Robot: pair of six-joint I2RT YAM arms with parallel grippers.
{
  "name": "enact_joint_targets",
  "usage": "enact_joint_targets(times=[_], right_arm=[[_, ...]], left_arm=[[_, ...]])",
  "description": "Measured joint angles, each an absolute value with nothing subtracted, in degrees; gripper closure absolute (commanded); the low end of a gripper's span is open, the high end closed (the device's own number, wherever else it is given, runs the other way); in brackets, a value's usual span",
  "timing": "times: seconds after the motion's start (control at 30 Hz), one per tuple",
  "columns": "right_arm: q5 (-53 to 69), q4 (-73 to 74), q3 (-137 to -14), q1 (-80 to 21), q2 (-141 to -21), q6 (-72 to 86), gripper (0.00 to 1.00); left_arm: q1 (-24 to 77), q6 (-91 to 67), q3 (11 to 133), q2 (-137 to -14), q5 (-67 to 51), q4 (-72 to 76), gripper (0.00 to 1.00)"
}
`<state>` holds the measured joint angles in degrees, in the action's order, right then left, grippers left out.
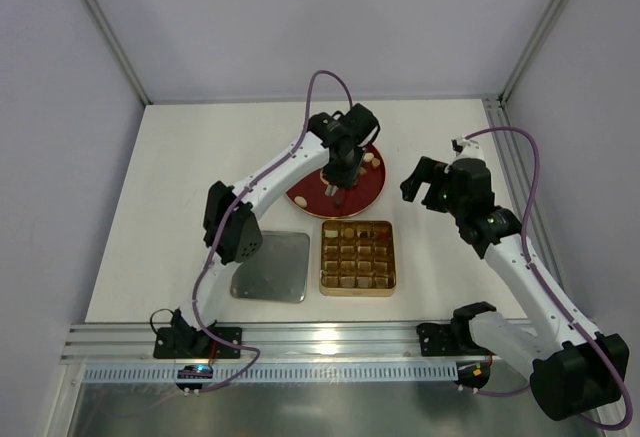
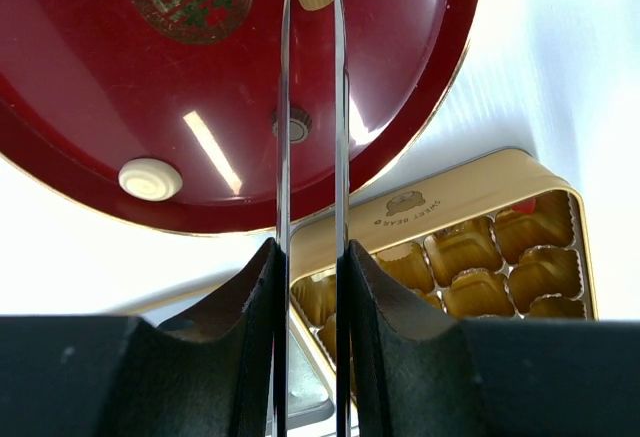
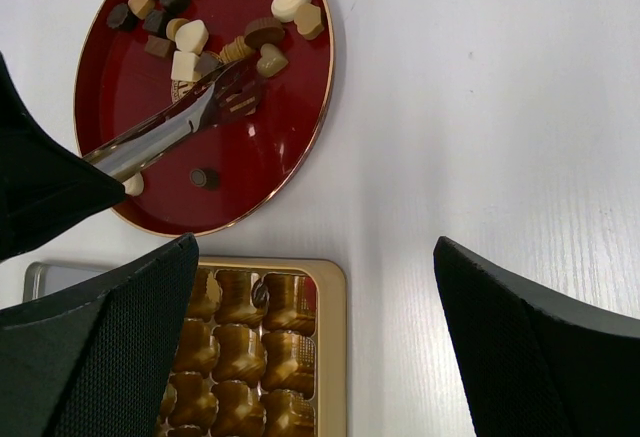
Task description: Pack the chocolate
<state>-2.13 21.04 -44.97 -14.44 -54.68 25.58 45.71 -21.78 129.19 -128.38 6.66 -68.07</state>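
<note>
1. The left gripper (image 2: 310,255) reaches over the red plate (image 3: 285,107), its fingers clamped on a pair of metal tongs (image 2: 285,107) whose thin blades stand slightly apart.
2. The chocolate (image 3: 190,35) lies on the plate, most of it bunched at the far side in dark, caramel and cream pieces. One small dark round and one cream round sit apart nearer the tin.
3. The tong tips point into that bunch, with a caramel piece showing between the blades. Whether they grip it cannot be told.
4. The right gripper (image 3: 315,257) hangs above the table (image 1: 180,207) beside the plate, jaws spread wide and holding nothing.
5. The gold tin (image 3: 333,357) sits just in front of the plate, its cells lined in gold, and a flat silver tray (image 1: 272,267) lies at its left.
</note>
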Motion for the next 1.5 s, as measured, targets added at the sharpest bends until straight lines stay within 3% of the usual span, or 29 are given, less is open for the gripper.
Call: enact_joint_targets(times=[0.77,1.5], right_arm=[[-1.72,20.91,-44.97,-14.39,-55.16,25.58,0.00],[-1.56,18.85,-44.97,-14.37,-58.57,25.67,0.00]], left_arm=[[45.60,-21.58,127.35,-123.59,7.07,-69.45,0.71],[47.03,-24.64,102.06,-97.47,4.93,-68.20,0.71]])
